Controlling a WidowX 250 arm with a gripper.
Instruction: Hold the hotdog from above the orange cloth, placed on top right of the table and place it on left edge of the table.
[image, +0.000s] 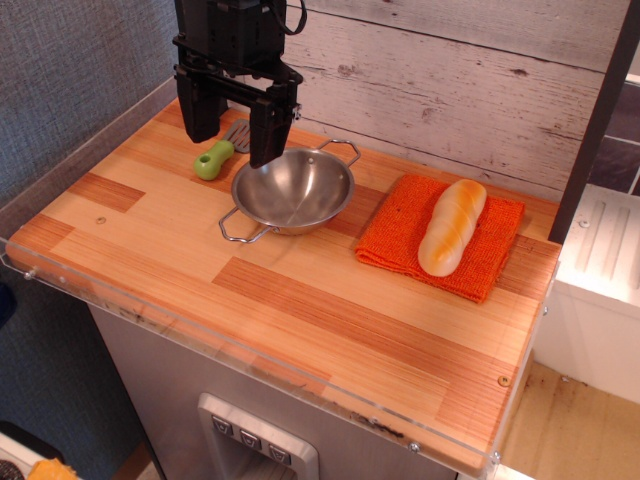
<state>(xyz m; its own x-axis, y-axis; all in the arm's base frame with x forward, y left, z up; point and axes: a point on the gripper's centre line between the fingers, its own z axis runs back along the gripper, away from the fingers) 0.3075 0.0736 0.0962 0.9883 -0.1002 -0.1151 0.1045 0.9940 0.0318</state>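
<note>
Single view. The gripper hung at upper left of frame above the bench, jaws wide apart and holding nothing; judged not yet started toward the pick. The hotdog lay at centre right of frame, lengthwise on the orange cloth, well apart from the gripper. A steel bowl sat between them, a green-handled spatula just left of it.

Hotdog: glossy cream bun, orange-brown shading along its middle, unobstructed from above. The left part of the bench showed bare wood for placement.
</note>
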